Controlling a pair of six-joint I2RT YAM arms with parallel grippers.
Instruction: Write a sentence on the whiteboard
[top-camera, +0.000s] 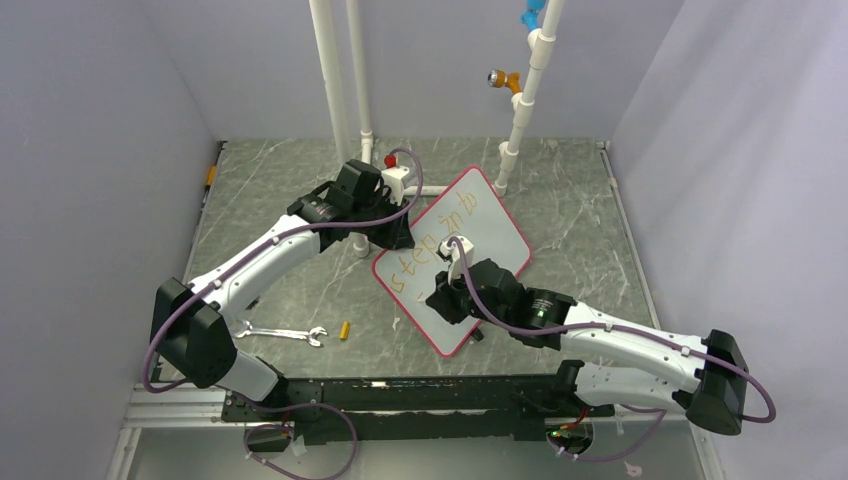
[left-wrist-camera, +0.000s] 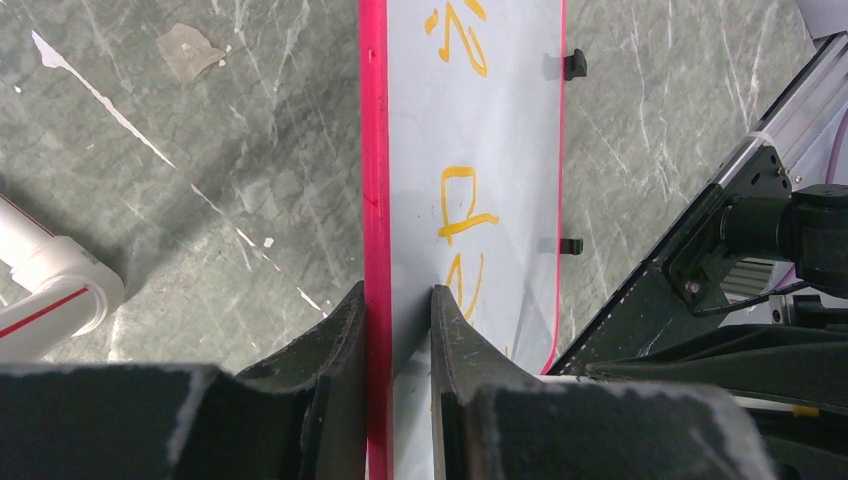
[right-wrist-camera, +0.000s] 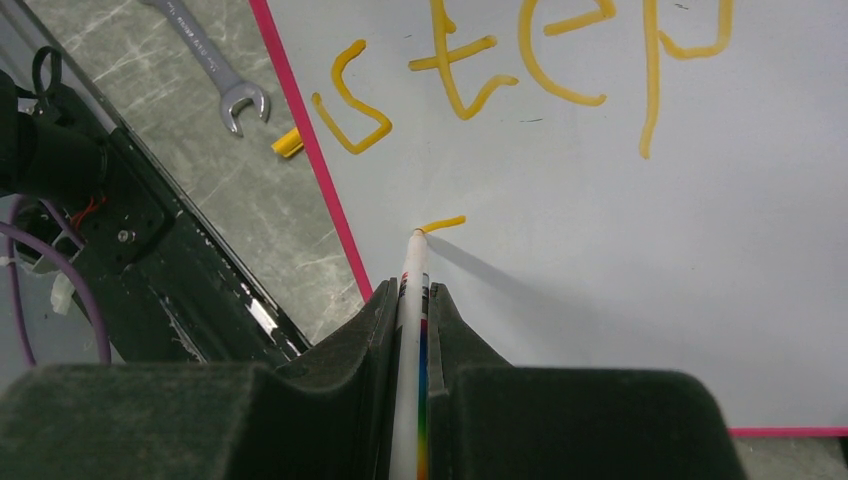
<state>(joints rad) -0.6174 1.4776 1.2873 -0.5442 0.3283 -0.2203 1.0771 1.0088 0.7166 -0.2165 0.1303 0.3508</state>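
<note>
The whiteboard (top-camera: 480, 225) is held tilted above the marble table, white with a red-pink rim. My left gripper (top-camera: 392, 228) is shut on its far-left rim (left-wrist-camera: 374, 200), one finger on each side of the edge. The sentence (top-camera: 425, 252) shows in orange-yellow: "step" is readable in the right wrist view (right-wrist-camera: 480, 70). My right gripper (top-camera: 447, 296) is shut on a white marker (right-wrist-camera: 412, 300) with a rainbow stripe. Its tip touches the board at a short fresh orange stroke (right-wrist-camera: 442, 223) below "step". Two black clips (left-wrist-camera: 572, 65) sit on the board's other edge.
A silver wrench (top-camera: 282, 333) and a small yellow marker cap (top-camera: 345, 329) lie on the table left of the board. White pipes (top-camera: 335, 80) stand at the back. The black base rail (top-camera: 400, 392) runs along the near edge.
</note>
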